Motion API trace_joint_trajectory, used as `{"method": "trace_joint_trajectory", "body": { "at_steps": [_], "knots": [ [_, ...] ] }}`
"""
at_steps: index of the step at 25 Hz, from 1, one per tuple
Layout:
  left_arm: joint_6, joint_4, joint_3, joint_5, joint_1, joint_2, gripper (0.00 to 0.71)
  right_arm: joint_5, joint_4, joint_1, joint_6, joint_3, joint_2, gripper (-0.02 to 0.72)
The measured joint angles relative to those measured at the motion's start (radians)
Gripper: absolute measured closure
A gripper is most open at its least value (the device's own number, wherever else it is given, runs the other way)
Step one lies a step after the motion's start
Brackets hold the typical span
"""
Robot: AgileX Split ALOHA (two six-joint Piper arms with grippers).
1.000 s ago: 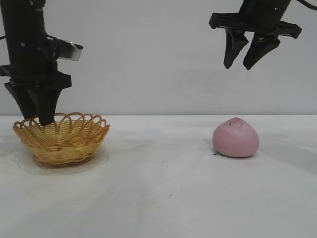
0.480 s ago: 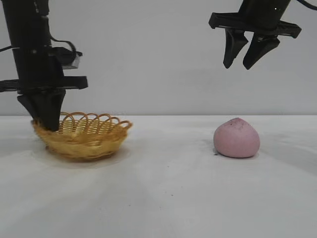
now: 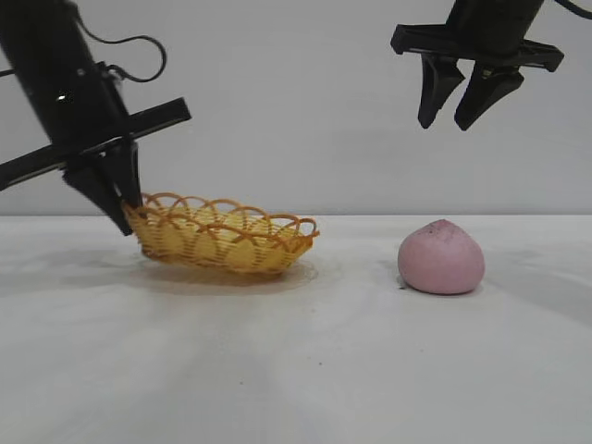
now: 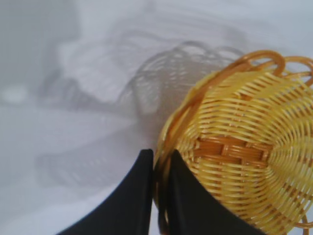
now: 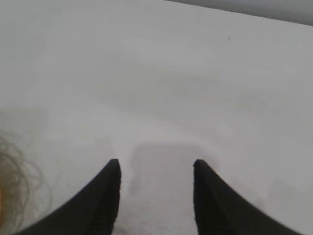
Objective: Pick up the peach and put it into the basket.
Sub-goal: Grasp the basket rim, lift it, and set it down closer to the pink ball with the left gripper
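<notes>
Exterior, left claw [image 3: 123, 211]: tilted, pinched onto the left rim of the basket [image 3: 222, 236].
Exterior, basket: tipped, its gripped left edge raised, its right end low at the table [image 3: 296, 370].
Exterior, peach [image 3: 441, 258]: resting on the table at the right, well apart from the basket, nothing touching it.
Exterior, right claw [image 3: 460, 111]: high above the peach, fingers parted and holding nothing.
Left wrist, left claw [image 4: 159, 169]: two dark fingers clamped narrowly on the basket [image 4: 244, 156] rim, one outside the wall, one inside.
Left wrist, basket: woven interior visible, its shadow thrown on the table [image 4: 73, 147].
Right wrist, right claw [image 5: 156, 169]: fingers spread moderately over bare table [image 5: 171, 73], empty.
</notes>
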Motion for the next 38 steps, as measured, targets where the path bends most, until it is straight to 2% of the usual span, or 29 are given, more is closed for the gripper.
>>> {"method": "trace_joint_trajectory", "body": {
  "at_steps": [5,10,18,19,21,22,25,27,31,32,33,35,38],
  "knots": [
    [0.068,-0.124,0.002,-0.015,-0.014,0.0,0.71,-0.003,0.012,0.002,-0.006,0.0,0.0,0.368],
    [0.071,-0.147,0.009,-0.036,-0.04,0.0,0.71,-0.003,0.015,0.002,-0.008,0.0,0.0,0.368],
    [0.102,-0.15,0.093,-0.102,-0.047,-0.002,0.71,-0.004,0.021,0.002,-0.012,0.0,0.0,0.368],
    [0.117,-0.152,0.095,-0.102,-0.047,-0.002,0.656,-0.004,0.021,0.002,-0.015,0.0,0.0,0.368],
    [0.145,-0.152,0.1,-0.097,-0.047,-0.002,0.656,-0.006,0.025,0.002,-0.015,0.0,0.0,0.368],
    [0.15,-0.152,0.1,-0.091,-0.047,-0.002,0.583,-0.006,0.025,0.002,-0.016,0.0,0.0,0.368],
    [0.175,-0.152,0.1,-0.086,-0.047,-0.002,0.438,-0.006,0.029,0.002,-0.02,0.0,0.0,0.368],
    [0.203,-0.152,0.1,-0.082,-0.047,-0.003,0.379,-0.006,0.029,0.002,-0.022,0.0,0.0,0.368],
    [0.277,-0.143,0.1,-0.073,-0.047,-0.05,0.395,-0.006,0.029,0.002,-0.022,0.0,0.0,0.368],
    [0.29,-0.129,0.1,-0.073,-0.047,-0.065,0.354,-0.006,0.029,0.002,-0.022,0.0,0.0,0.368],
    [0.298,-0.106,0.1,-0.071,-0.047,-0.084,0.37,-0.006,0.029,0.002,-0.022,0.0,0.0,0.368],
    [0.304,-0.042,0.1,-0.069,-0.047,-0.111,0.37,-0.006,0.029,0.002,-0.022,0.0,0.0,0.368],
    [0.256,0.12,0.1,-0.069,-0.047,-0.143,0.37,-0.006,0.029,0.002,-0.022,0.0,0.0,0.368]
  ]
}}
